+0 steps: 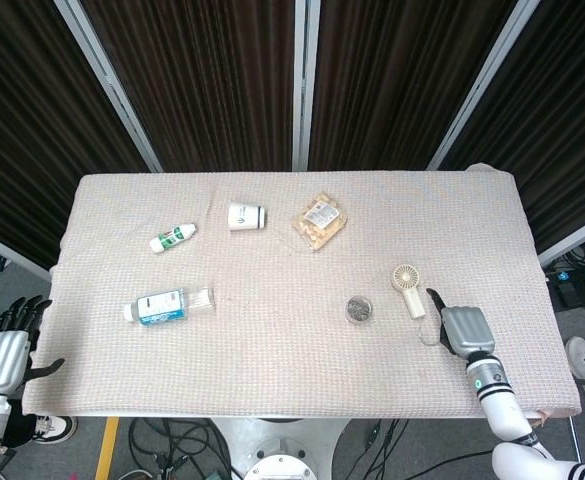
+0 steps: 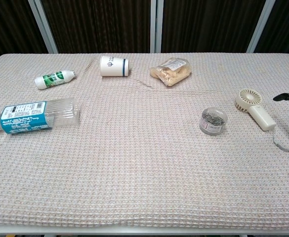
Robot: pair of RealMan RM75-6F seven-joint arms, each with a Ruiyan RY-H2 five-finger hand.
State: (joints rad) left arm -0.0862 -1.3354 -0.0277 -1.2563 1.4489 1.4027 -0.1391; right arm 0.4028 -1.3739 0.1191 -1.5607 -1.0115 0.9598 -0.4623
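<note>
Table point(image 1: 272, 380): we see it covered in a beige waffle cloth.
Water bottle point(image 1: 168, 304): lying on its side at our left.
Right hand point(image 1: 464, 328): over the table, just beside the fan's handle, holding nothing; we cannot tell how its fingers are set.
Left hand point(image 1: 0, 352): off the table's left edge, fingers spread, holding nothing.
Handheld fan point(image 1: 409, 288): lying flat, right of the jar.
Small jar point(image 1: 360, 309): upright.

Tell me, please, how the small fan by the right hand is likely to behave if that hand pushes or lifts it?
The fan lies flat, so it should slide, not roll. It looks like light plastic, probably easy to lift. Its cord looks floppy and would likely trail or snag near the right hand.
</note>
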